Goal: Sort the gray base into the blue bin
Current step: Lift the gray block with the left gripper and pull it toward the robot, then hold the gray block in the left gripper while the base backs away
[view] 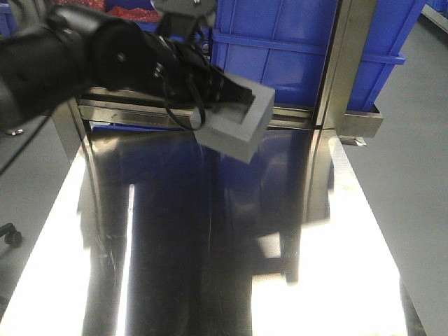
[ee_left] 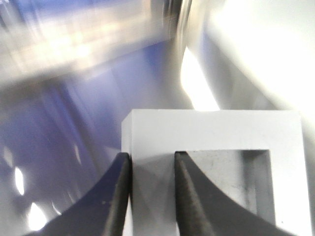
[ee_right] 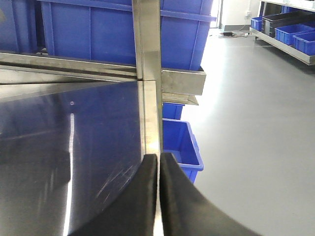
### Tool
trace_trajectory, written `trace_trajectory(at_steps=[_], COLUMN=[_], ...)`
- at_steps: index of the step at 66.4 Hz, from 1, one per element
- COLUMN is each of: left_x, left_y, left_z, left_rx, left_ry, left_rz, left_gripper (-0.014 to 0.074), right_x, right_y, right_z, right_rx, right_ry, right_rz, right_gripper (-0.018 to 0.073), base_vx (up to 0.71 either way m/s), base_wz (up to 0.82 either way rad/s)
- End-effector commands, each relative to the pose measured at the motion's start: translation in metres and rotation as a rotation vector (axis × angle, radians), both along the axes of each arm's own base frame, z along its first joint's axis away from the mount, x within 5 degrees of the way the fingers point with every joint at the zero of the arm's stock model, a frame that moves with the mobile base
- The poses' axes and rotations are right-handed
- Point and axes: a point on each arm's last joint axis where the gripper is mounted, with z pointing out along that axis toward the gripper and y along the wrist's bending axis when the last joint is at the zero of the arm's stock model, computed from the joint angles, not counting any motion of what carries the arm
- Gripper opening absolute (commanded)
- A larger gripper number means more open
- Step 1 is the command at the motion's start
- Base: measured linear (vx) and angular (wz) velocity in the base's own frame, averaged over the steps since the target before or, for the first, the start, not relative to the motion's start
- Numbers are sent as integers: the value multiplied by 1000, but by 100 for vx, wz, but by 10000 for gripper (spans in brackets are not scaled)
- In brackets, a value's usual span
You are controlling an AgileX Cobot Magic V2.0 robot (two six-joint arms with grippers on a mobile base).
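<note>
The gray base point(view: 241, 131) hangs tilted in the air above the far end of the steel table point(view: 210, 252). Its square recess faces up and left. My left gripper point(view: 240, 95) is shut on one wall of it, with one finger inside the recess and one outside. In the left wrist view that wall of the gray base point(ee_left: 211, 130) sits clamped between the fingertips of the left gripper point(ee_left: 151, 160). A blue bin point(view: 280, 49) stands just behind, past the metal rail. My right gripper point(ee_right: 158, 160) is shut with nothing in it, low over the table's right edge.
A steel upright post point(view: 343, 63) rises at the table's far right corner, with a horizontal rail point(view: 140, 112) across the back. More blue bins point(ee_right: 93, 29) line the back. A smaller blue crate point(ee_right: 179, 142) sits on the floor to the right.
</note>
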Motion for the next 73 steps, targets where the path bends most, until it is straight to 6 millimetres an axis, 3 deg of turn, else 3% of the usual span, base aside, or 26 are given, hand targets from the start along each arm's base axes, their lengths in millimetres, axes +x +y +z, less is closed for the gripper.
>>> trace_trajectory(at_steps=[1,13,34,55,73], left_x=[-25,-61,-152,-224,-282], left_y=[16,41,98,145,182], left_z=[64,79,71,50,19], left_rx=[-106,-124,-206,-260,-325], left_ry=[-206,-302,-427,-496,-599], left_rz=[-1,-2,-10,-5,-4], left_gripper=[-6,-6,-6,-6,-6], right_x=[2,2,2,2,2], right_y=[0,0,0,0,0], right_z=[5,5,5,5,5], right_rx=[-18,-18,-18,-18,-18], right_ry=[-52,-52,-52,-52,-52], right_rz=[-2,-2,-2,-2,-2], right_gripper=[-5,-5,-5,-5,-5], base_vx=[0,0,0,0,0], base_wz=[0,0,0,0,0])
